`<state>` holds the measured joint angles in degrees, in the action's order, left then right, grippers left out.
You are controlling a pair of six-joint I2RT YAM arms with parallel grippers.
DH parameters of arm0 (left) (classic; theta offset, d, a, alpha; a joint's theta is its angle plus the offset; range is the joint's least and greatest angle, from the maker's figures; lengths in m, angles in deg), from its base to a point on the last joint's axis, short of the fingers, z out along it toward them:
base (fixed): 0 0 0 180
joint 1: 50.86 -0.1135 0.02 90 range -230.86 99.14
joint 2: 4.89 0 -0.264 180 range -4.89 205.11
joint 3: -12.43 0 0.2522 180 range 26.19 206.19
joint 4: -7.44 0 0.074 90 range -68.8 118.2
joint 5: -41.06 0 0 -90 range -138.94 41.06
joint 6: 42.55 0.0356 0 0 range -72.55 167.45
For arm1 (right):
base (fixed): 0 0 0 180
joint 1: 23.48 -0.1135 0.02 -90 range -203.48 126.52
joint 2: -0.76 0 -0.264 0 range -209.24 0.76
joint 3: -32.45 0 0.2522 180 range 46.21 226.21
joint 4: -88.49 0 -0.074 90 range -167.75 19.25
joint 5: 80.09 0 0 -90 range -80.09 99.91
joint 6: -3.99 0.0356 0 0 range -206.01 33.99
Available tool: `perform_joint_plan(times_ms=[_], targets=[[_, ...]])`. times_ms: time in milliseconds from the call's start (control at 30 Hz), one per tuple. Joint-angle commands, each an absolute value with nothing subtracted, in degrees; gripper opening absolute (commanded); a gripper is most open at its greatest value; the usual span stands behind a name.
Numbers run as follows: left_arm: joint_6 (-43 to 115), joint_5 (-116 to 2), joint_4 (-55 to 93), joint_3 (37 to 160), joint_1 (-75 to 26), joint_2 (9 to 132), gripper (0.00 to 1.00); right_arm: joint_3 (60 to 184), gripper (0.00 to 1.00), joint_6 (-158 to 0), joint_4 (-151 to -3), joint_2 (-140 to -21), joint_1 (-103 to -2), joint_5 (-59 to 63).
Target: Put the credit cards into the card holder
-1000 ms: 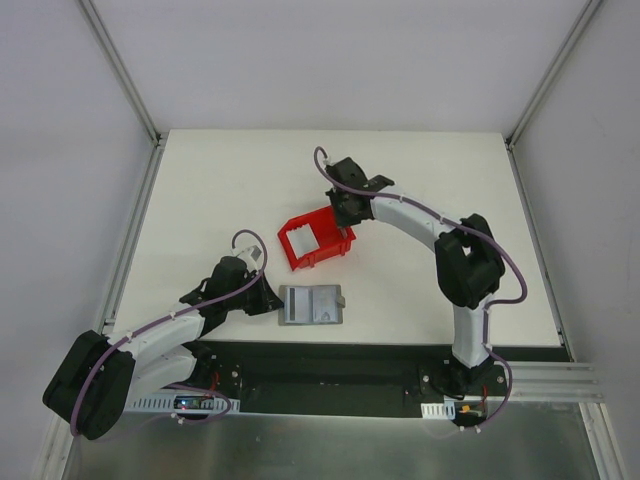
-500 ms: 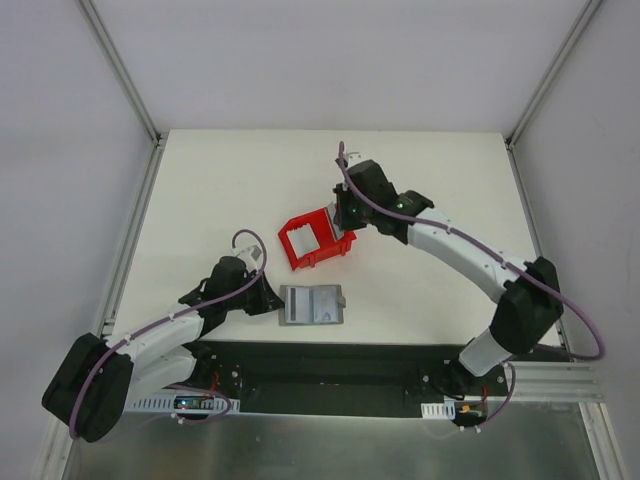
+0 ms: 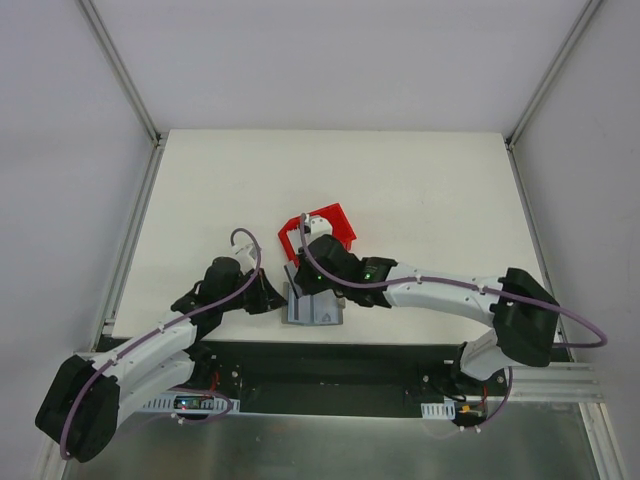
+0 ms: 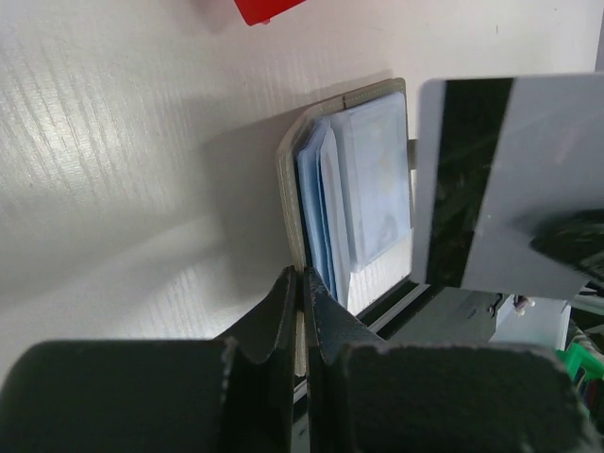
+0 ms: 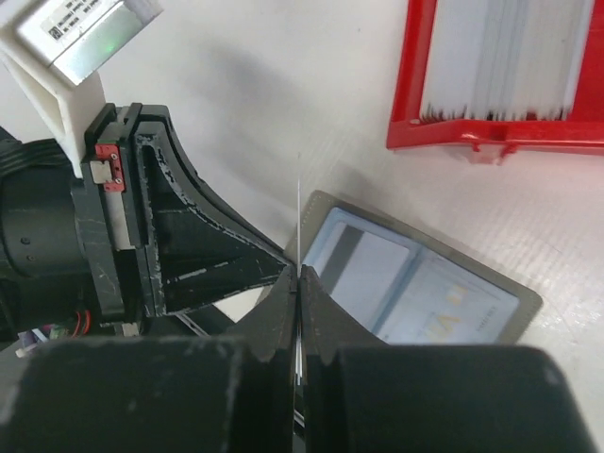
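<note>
At the near edge of the counter [image 3: 420,190], the card holder [image 3: 310,312] lies open, its left edge lifted off the counter, with its pale blue slotted inside facing up. The left claw [image 4: 300,278] is closed tight on the holder's near left edge: the wrist view shows the two fingers pressed together with the grey cover pinched between them. From above, this claw [image 3: 272,298] sits just beside the holder's left side.

The right arm reaches across from the right, and the right claw [image 5: 298,274] is closed on a single card [image 5: 298,212], which its own camera sees edge-on as a thin pale line rising from between the fingertips. In the left wrist view the same card [image 4: 472,179] shows its face, pale grey with a black stripe down it, held on edge over the open holder [image 4: 359,189]. Whether its edge touches a slot cannot be told. The tips of the two claws come very close together above the holder's left edge [image 5: 415,283].

Just behind the holder stands the red bin [image 3: 340,215], and more pale cards [image 5: 510,57] stand stacked on edge inside it
</note>
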<state>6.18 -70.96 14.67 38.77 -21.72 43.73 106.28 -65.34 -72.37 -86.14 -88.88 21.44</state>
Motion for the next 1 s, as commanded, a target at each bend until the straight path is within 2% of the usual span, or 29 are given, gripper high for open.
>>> perform_joint_plan(times_ms=[0,367,967], targets=[[6.9,-71.9,15.4,39.5,-21.9,42.5,0.00,107.5,0.00,-62.5,-79.9,-88.3,-89.5,22.4],[7.3,-71.6,15.7,39.7,-21.9,42.6,0.00,105.7,0.00,-60.0,-83.1,-92.1,-89.9,18.9],[7.1,-71.0,15.6,39.6,-21.9,42.5,0.00,105.1,0.00,-59.8,-78.8,-92.8,-90.2,21.3]])
